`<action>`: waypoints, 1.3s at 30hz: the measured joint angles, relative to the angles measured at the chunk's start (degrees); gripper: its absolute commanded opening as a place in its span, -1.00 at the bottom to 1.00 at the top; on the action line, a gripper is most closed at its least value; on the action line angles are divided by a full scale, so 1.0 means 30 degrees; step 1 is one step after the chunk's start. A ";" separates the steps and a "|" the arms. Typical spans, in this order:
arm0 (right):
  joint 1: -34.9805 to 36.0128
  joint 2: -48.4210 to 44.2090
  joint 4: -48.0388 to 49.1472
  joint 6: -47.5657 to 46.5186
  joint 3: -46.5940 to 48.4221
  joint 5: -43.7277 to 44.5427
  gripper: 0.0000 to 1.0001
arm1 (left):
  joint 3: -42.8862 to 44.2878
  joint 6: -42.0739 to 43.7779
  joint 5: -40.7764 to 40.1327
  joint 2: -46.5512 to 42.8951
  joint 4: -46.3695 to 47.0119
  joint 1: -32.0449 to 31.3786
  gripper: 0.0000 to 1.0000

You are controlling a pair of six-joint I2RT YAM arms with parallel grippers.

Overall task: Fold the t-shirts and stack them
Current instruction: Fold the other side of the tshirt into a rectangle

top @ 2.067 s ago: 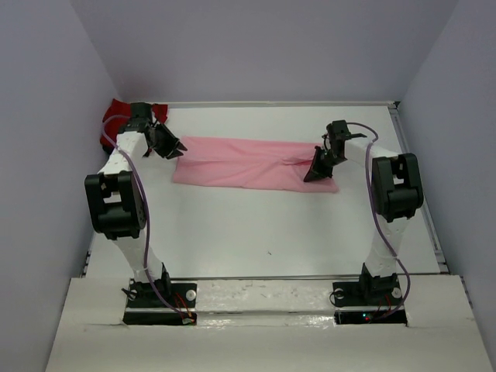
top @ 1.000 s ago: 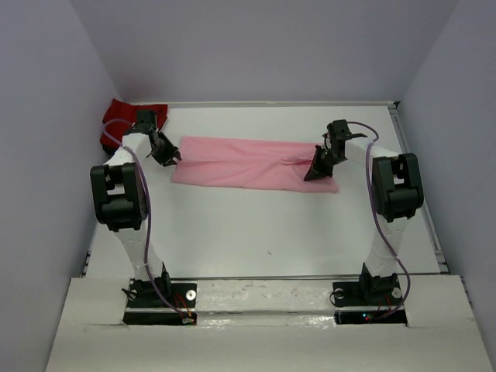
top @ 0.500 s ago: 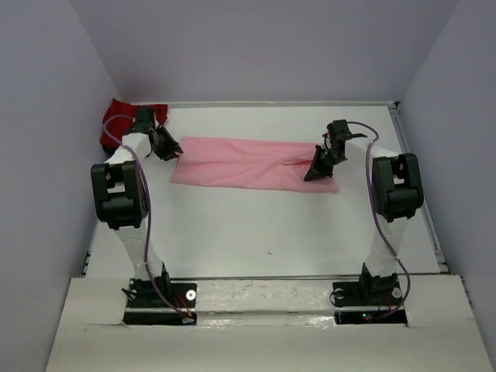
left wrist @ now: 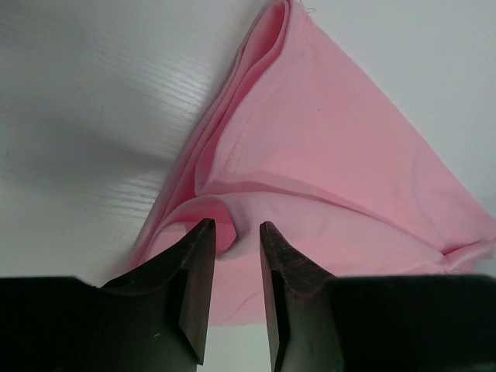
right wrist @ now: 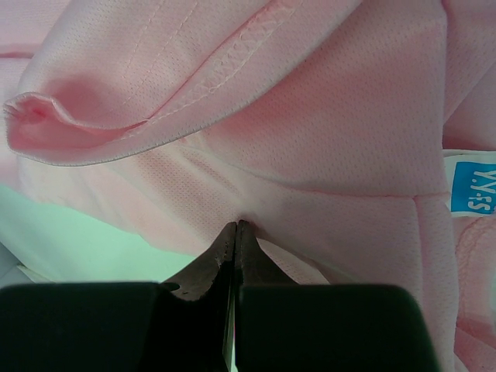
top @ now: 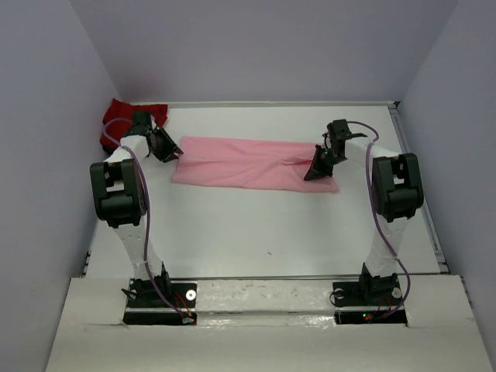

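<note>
The pink t-shirt (top: 248, 164) lies folded into a long, flat band across the far half of the table (top: 256, 232), running from left to right. The red t-shirt (top: 116, 116) sits bunched in the far left corner, well apart from the pink band's right end and just behind the left wrist.

At the band's right end the right gripper (right wrist: 235, 226) has its fingers pressed tight together. They nip a small peak of the pink cloth, which creases in toward the tips. A stitched hem curls just beyond them, and a blue label (right wrist: 473, 190) shows at the side.

At the band's left end the left gripper (left wrist: 232, 232) comes in low over the table. Its fingers are parted by a narrow gap, the tips are at a soft hump in the layered edge, and pink shows between them.

The right arm (top: 397, 187) stands up from its base at the near edge, its elbow high near the right wall. Its forearm reaches toward the far side and the wrist tips down and inward onto the cloth. The left arm (top: 116, 194) mirrors it, elbow raised on the left. Its forearm leans toward the far left corner, and the wrist is turned so the gripper slants inward at the shirt's corner.
</note>
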 measured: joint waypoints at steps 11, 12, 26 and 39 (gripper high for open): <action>0.0000 0.0000 -0.0022 -0.0087 0.0109 0.0087 -1.00 | 0.0007 -0.0226 0.0772 0.1362 0.0663 0.0007 -1.00; 0.0000 0.0000 -0.0029 -0.0095 0.0109 0.0124 -1.00 | 0.0007 -0.0233 0.0794 0.1457 0.0663 0.0007 -1.00; 0.0000 0.0000 -0.0058 -0.0291 0.0109 0.0211 -1.00 | 0.1712 -0.0488 0.0998 0.2725 0.0692 0.0386 -0.87; 0.0000 0.0000 -0.0342 -0.0481 0.0109 0.0284 -1.00 | 0.2047 -0.1647 0.3439 0.3483 0.3599 0.0495 0.98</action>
